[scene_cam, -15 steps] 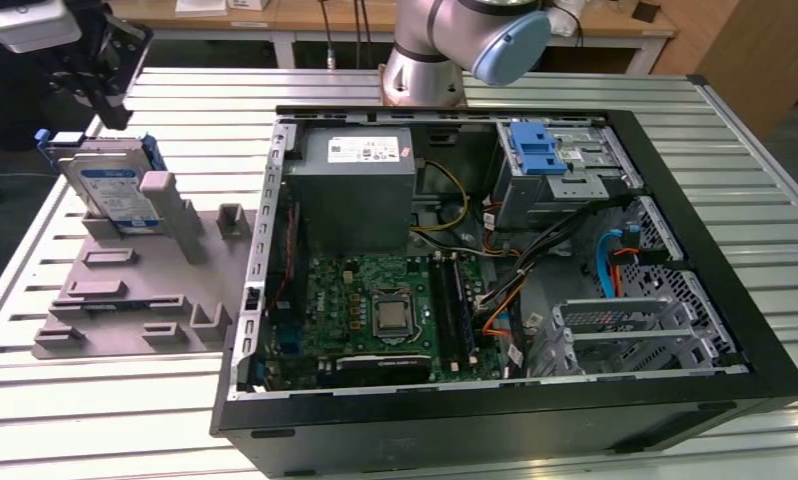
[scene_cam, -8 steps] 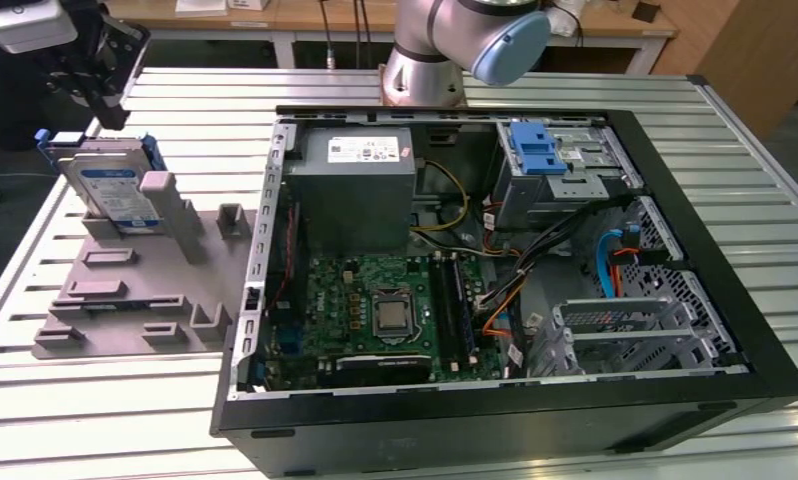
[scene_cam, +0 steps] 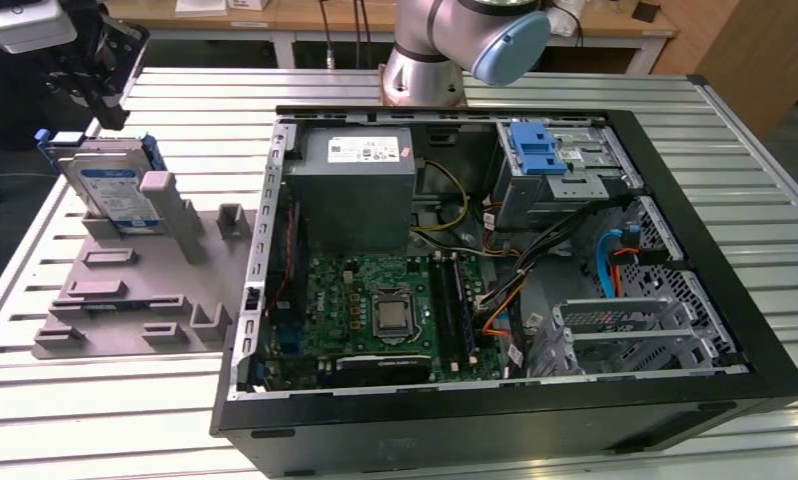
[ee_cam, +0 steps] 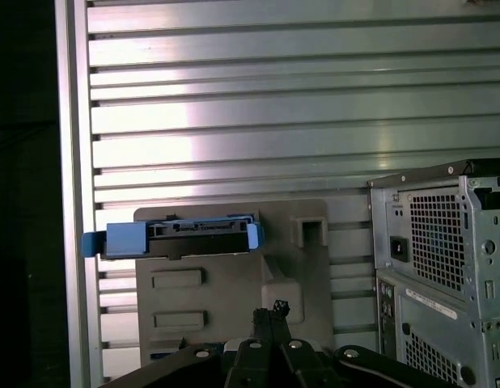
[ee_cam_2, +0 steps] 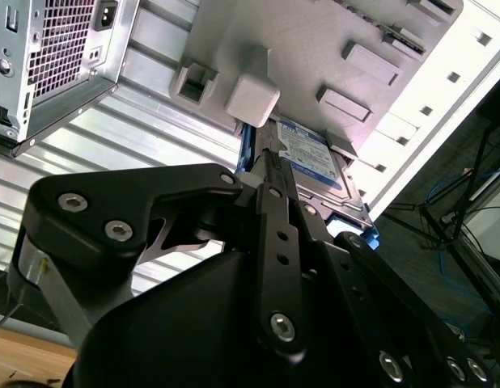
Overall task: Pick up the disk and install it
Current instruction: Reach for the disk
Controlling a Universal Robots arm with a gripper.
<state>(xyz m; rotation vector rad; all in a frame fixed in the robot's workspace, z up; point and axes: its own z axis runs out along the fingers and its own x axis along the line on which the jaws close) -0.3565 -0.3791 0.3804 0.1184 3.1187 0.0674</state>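
The disk (scene_cam: 111,190) stands on edge in a slot at the back of a grey holder block (scene_cam: 119,300), at the exterior view's left. It is silver with a white-and-blue label and a blue frame. My gripper (scene_cam: 103,92) hangs above it and a little behind, not touching it. In the first wrist view the disk (ee_cam: 181,234) shows edge-on, and the black fingertips of the gripper (ee_cam: 274,310) meet with nothing between them. In the second wrist view the gripper (ee_cam_2: 271,174) points toward the disk's label (ee_cam_2: 311,153).
An open black computer case (scene_cam: 673,200) lies on the slatted metal table (scene_cam: 106,420). Inside are a grey power supply box (scene_cam: 352,185), a green motherboard (scene_cam: 372,300), cables, and a drive bay holding a bare blue bracket (scene_cam: 538,150). The arm's base (scene_cam: 426,70) stands behind the case.
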